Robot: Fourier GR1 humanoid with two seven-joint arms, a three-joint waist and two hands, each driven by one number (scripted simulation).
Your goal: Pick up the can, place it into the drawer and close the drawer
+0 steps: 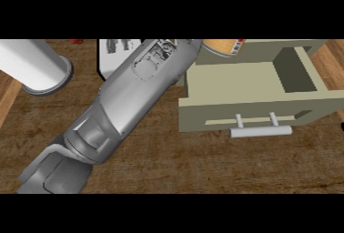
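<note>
An orange can [224, 46] shows at the picture's top edge, just above the open beige drawer [235, 82]; only its lower part is visible. My left forearm runs from the lower left up to the top middle. Its hand [164, 47] is cut off by the top edge, just left of the can, and I cannot tell whether it touches the can. The drawer is pulled out and its inside looks bare. Its grey bar handle [260, 131] faces me. My right hand is nowhere in the picture.
A white cylinder [35, 63] with a grey rim stands at the left on the wooden counter [201, 159]. A white object with dark marks [115, 52] lies behind the forearm at the top. A pale wood strip [331, 59] runs along the right.
</note>
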